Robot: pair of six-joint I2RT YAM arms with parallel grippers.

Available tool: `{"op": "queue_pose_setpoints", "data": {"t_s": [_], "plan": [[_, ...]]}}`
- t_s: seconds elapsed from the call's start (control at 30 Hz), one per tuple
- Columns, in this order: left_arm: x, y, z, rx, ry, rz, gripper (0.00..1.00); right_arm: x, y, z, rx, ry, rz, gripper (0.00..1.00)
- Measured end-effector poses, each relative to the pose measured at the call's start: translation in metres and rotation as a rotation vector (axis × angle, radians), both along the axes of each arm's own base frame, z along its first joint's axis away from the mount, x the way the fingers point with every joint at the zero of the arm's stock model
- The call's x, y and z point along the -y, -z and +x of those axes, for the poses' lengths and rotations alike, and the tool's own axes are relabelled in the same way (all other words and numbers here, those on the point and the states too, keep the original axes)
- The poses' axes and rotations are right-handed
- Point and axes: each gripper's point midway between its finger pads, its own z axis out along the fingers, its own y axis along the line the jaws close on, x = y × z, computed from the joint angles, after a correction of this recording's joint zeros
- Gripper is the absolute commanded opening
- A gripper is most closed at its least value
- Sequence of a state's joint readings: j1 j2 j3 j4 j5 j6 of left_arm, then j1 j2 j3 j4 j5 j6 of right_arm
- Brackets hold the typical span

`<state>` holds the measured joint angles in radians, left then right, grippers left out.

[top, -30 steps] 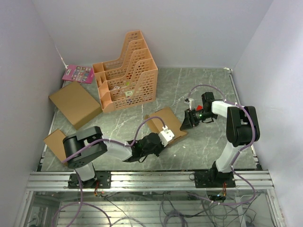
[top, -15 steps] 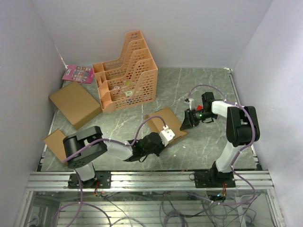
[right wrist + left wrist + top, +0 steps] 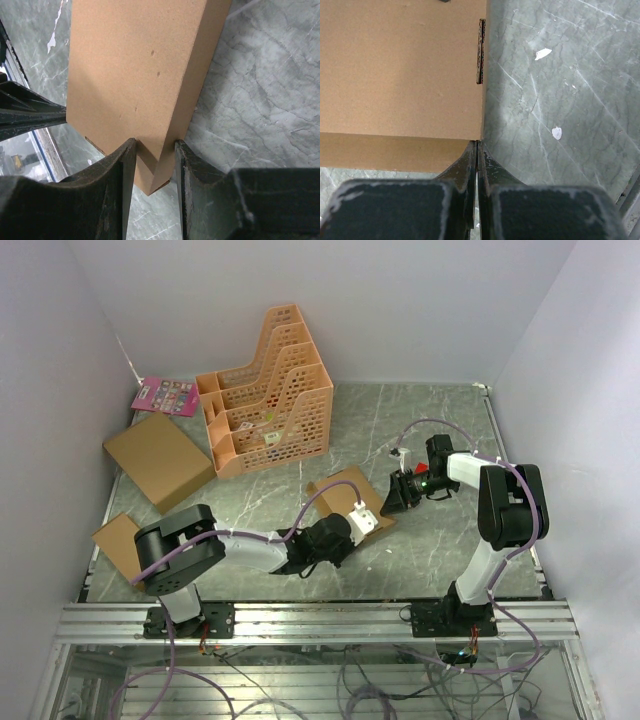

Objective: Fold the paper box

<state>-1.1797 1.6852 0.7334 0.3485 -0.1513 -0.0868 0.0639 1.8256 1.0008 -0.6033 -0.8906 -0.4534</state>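
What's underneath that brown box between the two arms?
Only the grey stone-patterned table shows around the box, which rests on it. Whatever lies directly beneath the box, or inside it, is covered by the cardboard.

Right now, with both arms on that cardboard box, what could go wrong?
The right gripper pinches only one corner of the paper box, so the box may pivot or slip free. The left gripper is shut with its tips at another box corner; a push there might dent the cardboard or skid off onto the table.
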Motion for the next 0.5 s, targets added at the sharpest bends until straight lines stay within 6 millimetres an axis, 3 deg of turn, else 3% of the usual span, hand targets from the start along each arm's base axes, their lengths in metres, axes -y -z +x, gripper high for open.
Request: {"op": "queue_pose_setpoints", "data": {"t_s": [0.23, 0.5], "plan": [[-0.0002, 0.0000, 0.0000, -0.004, 0.000, 0.009, 0.11, 0.0001, -0.0001, 0.0002, 0.000, 0.000, -0.001, 0.36], [-0.0014, -0.0045, 0.0008, -0.010, -0.008, 0.000, 0.22, 0.0000, 0.0000, 0.0002, 0.000, 0.000, -0.001, 0.36]]}}
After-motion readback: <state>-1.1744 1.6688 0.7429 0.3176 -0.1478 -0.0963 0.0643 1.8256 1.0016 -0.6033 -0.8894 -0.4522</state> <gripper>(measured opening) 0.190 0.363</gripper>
